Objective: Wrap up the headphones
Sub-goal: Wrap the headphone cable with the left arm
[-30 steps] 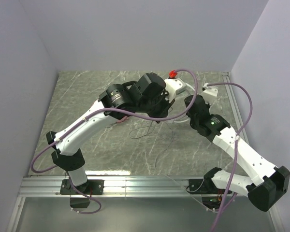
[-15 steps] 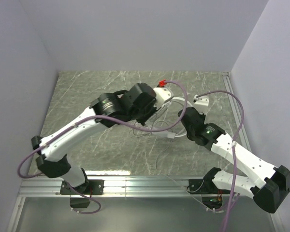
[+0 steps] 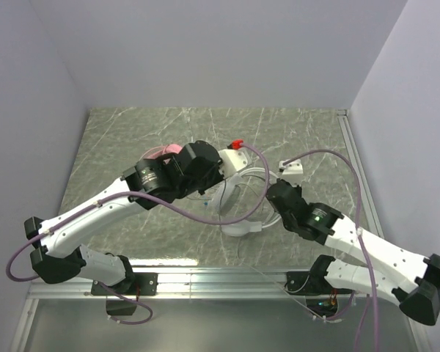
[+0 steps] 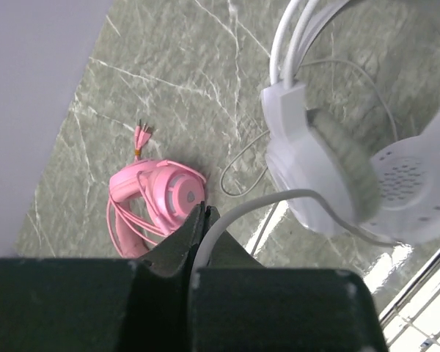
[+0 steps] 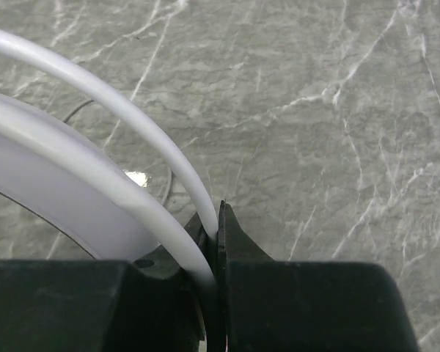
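Walls (image 3: 205, 59) box my table (image 3: 117, 139) in on the left, back and right, and a rail (image 3: 220, 280) runs along the near edge. My widest bare stretch is along the back. The white headset (image 3: 242, 229) is mid-table between my arms. My right gripper (image 5: 216, 220) is clamped on its headband, and my left gripper (image 4: 202, 220) pinches its cable (image 4: 264, 202) tight. The pink headset (image 4: 161, 194) lies left of it, near the left wall, its cord gathered against it.
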`<move>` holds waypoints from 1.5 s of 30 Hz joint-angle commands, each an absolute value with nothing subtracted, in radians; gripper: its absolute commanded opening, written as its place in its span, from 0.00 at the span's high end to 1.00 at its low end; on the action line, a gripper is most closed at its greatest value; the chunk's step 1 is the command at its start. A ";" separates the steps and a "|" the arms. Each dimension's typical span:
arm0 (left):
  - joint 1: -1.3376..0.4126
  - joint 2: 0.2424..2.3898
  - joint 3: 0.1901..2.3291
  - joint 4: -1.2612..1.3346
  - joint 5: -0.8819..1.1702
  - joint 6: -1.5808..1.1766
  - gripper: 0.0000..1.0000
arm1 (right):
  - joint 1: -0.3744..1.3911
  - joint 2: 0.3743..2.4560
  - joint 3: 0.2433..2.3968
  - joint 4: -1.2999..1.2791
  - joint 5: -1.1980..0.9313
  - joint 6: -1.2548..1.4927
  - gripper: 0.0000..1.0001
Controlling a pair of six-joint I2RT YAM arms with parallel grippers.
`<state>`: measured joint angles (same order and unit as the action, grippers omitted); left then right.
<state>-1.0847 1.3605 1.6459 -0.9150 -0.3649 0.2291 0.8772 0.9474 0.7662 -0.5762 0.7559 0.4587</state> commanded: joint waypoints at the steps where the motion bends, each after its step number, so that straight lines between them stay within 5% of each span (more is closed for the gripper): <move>1: -1.071 1.275 1.582 -0.749 -0.339 0.339 1.00 | 0.897 0.844 0.756 -0.460 0.718 0.437 1.00; 7: -0.996 1.252 1.531 -0.666 0.051 0.353 1.00 | 0.908 0.824 0.755 -0.469 0.713 0.443 1.00; 14: -0.994 1.344 1.644 -0.767 0.219 0.376 1.00 | 0.928 0.874 0.779 -0.433 0.698 0.436 1.00; 21: -0.994 1.376 1.649 -0.778 0.316 0.373 0.99 | 0.951 0.913 0.781 -0.402 0.696 0.437 1.00; 26: -0.956 1.419 1.669 -0.738 0.204 0.322 1.00 | 1.002 0.888 0.784 -0.385 0.693 0.414 1.00; 45: -0.578 1.522 1.580 -0.450 0.618 0.023 0.99 | 1.170 0.618 0.664 -0.180 0.552 0.365 1.00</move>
